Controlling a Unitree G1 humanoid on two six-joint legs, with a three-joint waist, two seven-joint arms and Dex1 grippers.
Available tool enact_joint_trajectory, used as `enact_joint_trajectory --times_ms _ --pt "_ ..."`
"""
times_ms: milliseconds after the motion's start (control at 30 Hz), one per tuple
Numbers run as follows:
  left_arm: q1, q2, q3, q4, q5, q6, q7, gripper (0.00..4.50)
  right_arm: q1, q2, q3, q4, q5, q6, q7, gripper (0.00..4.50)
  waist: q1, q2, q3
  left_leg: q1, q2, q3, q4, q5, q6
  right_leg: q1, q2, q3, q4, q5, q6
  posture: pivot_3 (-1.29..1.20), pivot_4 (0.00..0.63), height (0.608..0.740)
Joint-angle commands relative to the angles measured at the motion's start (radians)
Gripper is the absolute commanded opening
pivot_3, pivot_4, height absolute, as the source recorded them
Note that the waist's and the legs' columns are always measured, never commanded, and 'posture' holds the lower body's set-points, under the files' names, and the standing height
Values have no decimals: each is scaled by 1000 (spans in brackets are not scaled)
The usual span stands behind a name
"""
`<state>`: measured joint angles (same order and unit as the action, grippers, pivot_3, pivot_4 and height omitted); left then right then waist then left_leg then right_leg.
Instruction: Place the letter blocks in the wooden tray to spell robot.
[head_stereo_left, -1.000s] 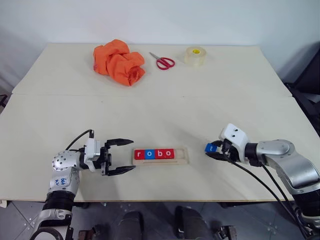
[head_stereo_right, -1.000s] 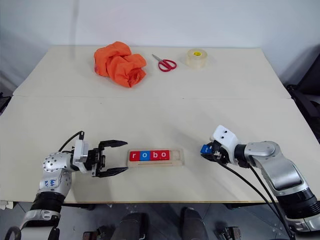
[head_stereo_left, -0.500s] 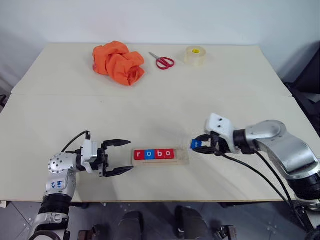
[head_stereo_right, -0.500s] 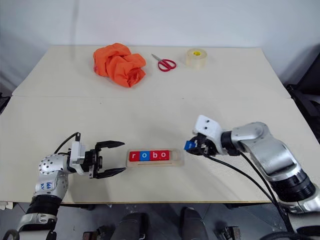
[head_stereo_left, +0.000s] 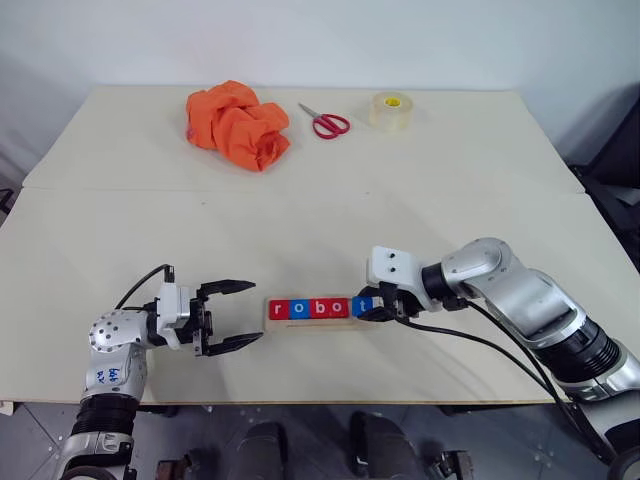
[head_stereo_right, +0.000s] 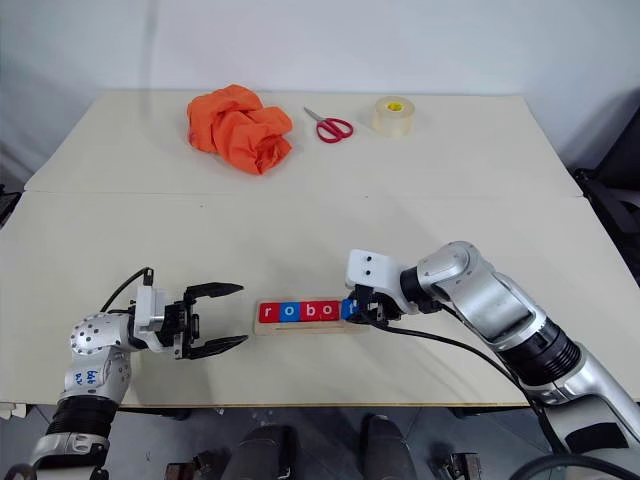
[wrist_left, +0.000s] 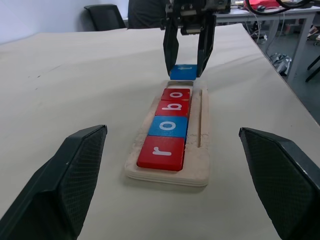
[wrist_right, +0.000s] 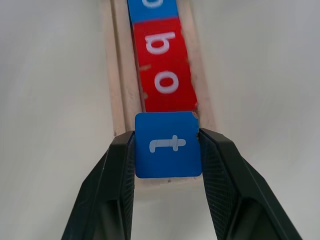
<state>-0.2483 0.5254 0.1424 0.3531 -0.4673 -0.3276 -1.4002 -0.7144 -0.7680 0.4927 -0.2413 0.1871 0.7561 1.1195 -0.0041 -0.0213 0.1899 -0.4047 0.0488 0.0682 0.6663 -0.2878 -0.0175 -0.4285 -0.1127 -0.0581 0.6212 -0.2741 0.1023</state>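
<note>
Clamping the blue t block (wrist_right: 168, 145), the right end effector (head_stereo_left: 372, 308) hovers over the wooden tray (head_stereo_left: 322, 324); left end effector (head_stereo_left: 240, 312) spread.

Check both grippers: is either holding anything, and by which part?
The right gripper pinches the blue t block by its two opposite side edges, over the tray. The left gripper is open and empty.

Random clutter along the far side of the table

There's a crumpled orange cloth (head_stereo_left: 238, 124) bunched up toward the far left, then a pair of red-handled scissors (head_stereo_left: 325, 122) lying flat just to its right, and a roll of clear tape (head_stereo_left: 389, 111) with a yellow core a bit further right. All three sit apart from each other on the pale tabletop (head_stereo_left: 450, 180), which has a seam running across the middle.
</note>
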Motion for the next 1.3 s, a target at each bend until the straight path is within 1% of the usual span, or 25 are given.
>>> enact_joint_trajectory --times_ms 33,300,367,600,700,800,867,900,967,1067,1100,1167,1300 --pt "19 8 16 -47 -16 -6 13 4500 -20 14 -4 3 -16 -31 14 1459 0 0 0 0 0 0 0 0 0 0 0 0 0 0 0 0 150 740" --pt "28 8 14 -61 -16 -2 26 4500 -23 31 -6 29 -34 -51 30 1459 0 0 0 0 0 0 0 0 0 0 0 0 0 0 0 0 150 740" --pt "29 8 13 -63 -16 -3 28 4500 -21 34 -7 33 -36 -55 35 2210 0 0 0 0 0 0 0 0 0 0 0 0 0 0 0 0 150 740" --pt "38 6 12 -72 -18 -3 34 4500 -17 37 -34 -13 -9 -22 40 4487 0 0 0 0 0 0 0 0 0 0 0 0 0 0 0 0 150 740" --pt "39 6 13 -78 -20 4 41 4500 -15 32 -44 -22 -1 -17 42 4487 0 0 0 0 0 0 0 0 0 0 0 0 0 0 0 0 150 740" --pt "40 2 22 -100 19 19 132 4500 3 34 -73 -24 15 -51 39 4487 1 0 0 0 0 0 0 0 0 0 0 0 0 0 0 0 150 740" --pt "45 1 29 -127 37 18 189 4500 46 57 -172 -17 71 -132 29 4487 2 0 0 0 0 0 0 0 0 0 0 0 0 0 0 0 150 740" --pt "50 3 35 -142 45 26 224 4500 71 53 -220 -6 98 -182 46 4487 3 0 0 0 0 0 0 0 0 0 0 0 0 0 0 0 150 740" --pt "64 13 45 -170 73 45 294 4500 119 10 -283 28 123 -270 107 4487 6 0 0 0 0 0 0 0 0 0 0 0 0 0 0 0 150 740" --pt "94 26 64 -211 14 51 264 4500 167 -6 -368 103 169 -385 171 4487 3 0 0 0 -1 1 0 -1 0 1 -1 0 -1 0 1 0 150 740" --pt "105 34 77 -221 -5 64 258 4500 179 16 -427 137 223 -410 186 4487 3 0 0 0 -1 1 0 -1 0 1 -1 0 -2 0 1 0 150 740" --pt "138 56 118 -235 -45 77 243 4500 221 3 -507 224 273 -505 270 4487 1 0 0 1 0 1 0 -1 0 1 0 0 -1 0 1 0 150 740" --pt "181 94 170 -243 -108 84 179 4500 264 -40 -550 363 281 -611 398 4487 0 0 0 2 2 1 -1 -1 -1 1 2 0 -1 0 0 0 150 740"
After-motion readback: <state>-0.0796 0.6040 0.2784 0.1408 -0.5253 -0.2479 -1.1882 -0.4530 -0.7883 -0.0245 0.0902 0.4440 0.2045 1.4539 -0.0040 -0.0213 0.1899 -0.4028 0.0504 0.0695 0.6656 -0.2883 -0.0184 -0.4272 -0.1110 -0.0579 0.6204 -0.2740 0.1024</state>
